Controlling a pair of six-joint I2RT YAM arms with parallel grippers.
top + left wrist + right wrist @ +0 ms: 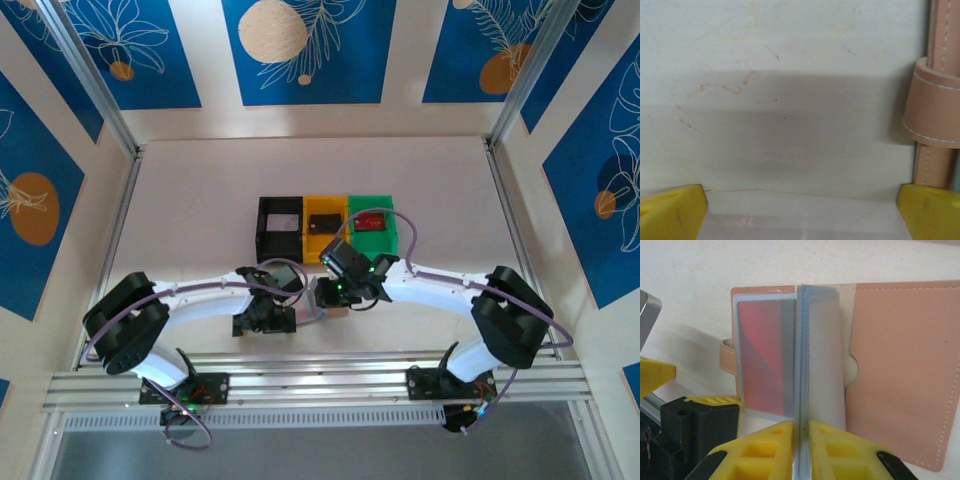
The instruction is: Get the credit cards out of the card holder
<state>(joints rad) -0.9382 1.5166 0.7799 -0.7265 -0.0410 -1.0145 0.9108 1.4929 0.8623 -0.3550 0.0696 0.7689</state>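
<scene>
The card holder (895,370) lies open on the pale desk (790,100), tan leather side flat, just in front of the two arms and on the near side of a row of three bins. The right gripper (801,432) has its yellow jaws pressed together on a pale grey-blue pocket panel (820,360) of the holder, and the panel stands upright, edge-on, between them. A red card (762,360) sits in the pocket to the left of that raised panel, showing through the translucent plastic. The left gripper (800,210) hangs low over the desk with its jaws spread wide and nothing but bare desk between them; the holder's stitched edge and its snap tab (932,105) lie just beside the right-hand jaw — whether that jaw touches the leather I cannot tell. Behind, a dark card (323,222) lies in the yellow bin (325,205) and a second red card (370,222) in the green bin (390,240), with the black bin (265,215) at the left end of the row.
</scene>
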